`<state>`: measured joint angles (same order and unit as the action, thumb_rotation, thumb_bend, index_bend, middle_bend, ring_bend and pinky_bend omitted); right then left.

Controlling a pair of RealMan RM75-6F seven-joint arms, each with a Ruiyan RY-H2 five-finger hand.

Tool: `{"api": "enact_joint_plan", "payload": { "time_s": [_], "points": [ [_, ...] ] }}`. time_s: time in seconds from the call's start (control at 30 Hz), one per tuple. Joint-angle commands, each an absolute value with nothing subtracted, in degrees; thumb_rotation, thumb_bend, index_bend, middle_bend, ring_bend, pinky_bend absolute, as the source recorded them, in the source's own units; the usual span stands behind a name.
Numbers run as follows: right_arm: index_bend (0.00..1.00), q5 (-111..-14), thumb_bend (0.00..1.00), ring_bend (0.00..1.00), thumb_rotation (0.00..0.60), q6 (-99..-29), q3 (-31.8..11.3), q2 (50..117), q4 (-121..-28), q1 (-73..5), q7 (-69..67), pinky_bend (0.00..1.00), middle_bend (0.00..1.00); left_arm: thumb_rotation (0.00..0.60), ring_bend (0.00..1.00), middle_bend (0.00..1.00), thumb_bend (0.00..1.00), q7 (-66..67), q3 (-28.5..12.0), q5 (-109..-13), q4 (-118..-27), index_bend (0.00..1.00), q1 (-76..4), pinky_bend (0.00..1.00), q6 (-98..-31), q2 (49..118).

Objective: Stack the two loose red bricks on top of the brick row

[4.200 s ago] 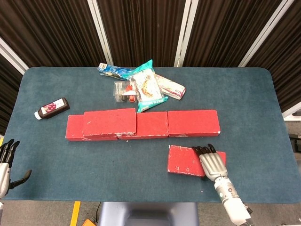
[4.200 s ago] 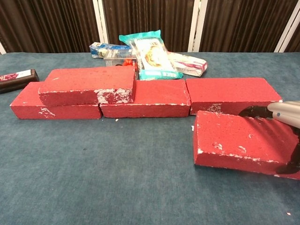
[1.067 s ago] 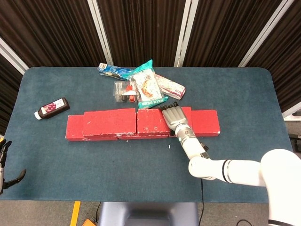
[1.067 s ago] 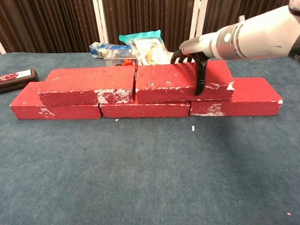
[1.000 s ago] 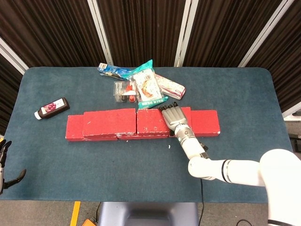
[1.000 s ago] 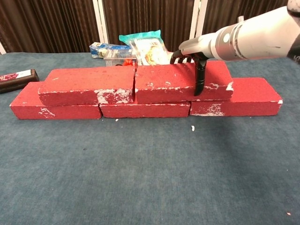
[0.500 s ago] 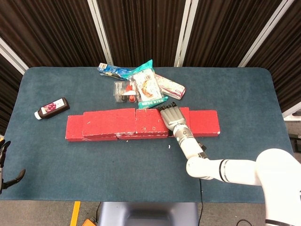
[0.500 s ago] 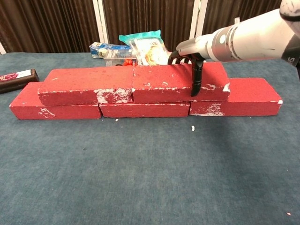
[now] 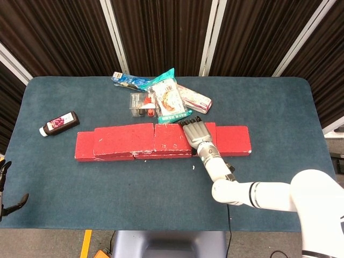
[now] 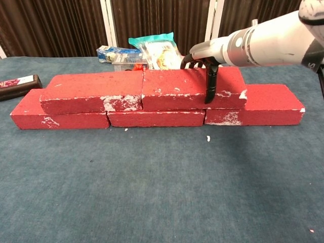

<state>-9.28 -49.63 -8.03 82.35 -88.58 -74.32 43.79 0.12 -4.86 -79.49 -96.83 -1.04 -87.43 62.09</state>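
Note:
Three red bricks form the bottom row [image 10: 157,118] across the table's middle. On its left part lies a first upper brick [image 10: 91,91] [image 9: 123,139]. A second upper brick [image 10: 174,89] [image 9: 169,138] lies to its right, end against end. My right hand [image 9: 196,135] [image 10: 203,56] grips this second brick near its right end, with the thumb down the front face and the fingers over the back edge. Only the fingertips and thumb of my left hand [image 9: 6,188] show, at the head view's lower left edge; they are apart and hold nothing.
Behind the bricks lie snack packets [image 9: 169,99] [image 10: 159,53], a blue packet [image 9: 129,80] and a small clear box [image 9: 140,104]. A dark bottle [image 9: 59,123] lies at the far left. White crumbs [image 10: 208,137] dot the blue cloth [image 9: 161,193] in front.
My right hand carried the loose brick from the table's front up onto the row, then slid it left until it met the first upper brick. The left hand stayed at the same height.

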Motion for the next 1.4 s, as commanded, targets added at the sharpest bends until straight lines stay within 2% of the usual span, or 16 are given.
{"api": "enact_joint_plan", "payload": {
  "time_s": [0.03,0.13,0.3,0.5,0.93,1.17,1.4],
  "points": [
    [0.32,-9.0,0.27,0.18,0.600,-49.8,-8.0,82.4,-88.6,-74.4,43.8,0.00,0.32,0.600,0.00,0.00,0.24,0.2,-4.8,-79.5,-96.9,0.00,-1.0,0.00,-87.4,62.1],
    [0.31,-9.1,0.27,0.17,0.600,-50.0,-8.0,82.7,-88.4,-74.5,43.7,0.00,0.31,0.600,0.00,0.00,0.24,0.2,-4.8,-79.5,-97.0,0.00,-1.1,0.00,-87.4,62.1],
    [0.31,-9.5,0.19,0.16,0.600,-50.4,-8.3,82.9,-88.4,-74.4,43.2,0.00,0.29,0.600,0.00,0.00,0.24,0.1,-4.9,-79.3,-96.9,0.00,-1.0,0.00,-87.3,62.1],
    [0.29,-9.6,0.15,0.15,0.600,-50.6,-8.5,83.0,-88.6,-74.3,43.0,0.00,0.28,0.600,0.00,0.00,0.24,-0.1,-4.9,-79.3,-97.1,0.00,-1.0,0.00,-87.3,62.0],
    [0.29,-9.8,0.11,0.12,0.600,-50.4,-8.5,82.9,-88.7,-74.3,42.8,0.00,0.25,0.600,0.00,0.00,0.24,0.0,-5.0,-78.9,-97.3,0.00,-0.9,0.00,-87.2,61.9],
    [0.27,-9.7,0.01,0.11,0.600,-50.4,-8.7,83.0,-88.9,-74.3,42.6,0.00,0.23,0.600,0.00,0.00,0.24,0.2,-5.0,-78.9,-97.4,0.00,-0.9,0.00,-87.3,61.9],
    [0.26,-9.5,0.00,0.11,0.600,-50.7,-8.6,83.1,-88.8,-74.4,42.7,0.00,0.22,0.600,0.00,0.00,0.24,0.3,-5.1,-78.5,-97.5,0.00,-0.8,0.00,-87.2,61.8]
  ]
}}
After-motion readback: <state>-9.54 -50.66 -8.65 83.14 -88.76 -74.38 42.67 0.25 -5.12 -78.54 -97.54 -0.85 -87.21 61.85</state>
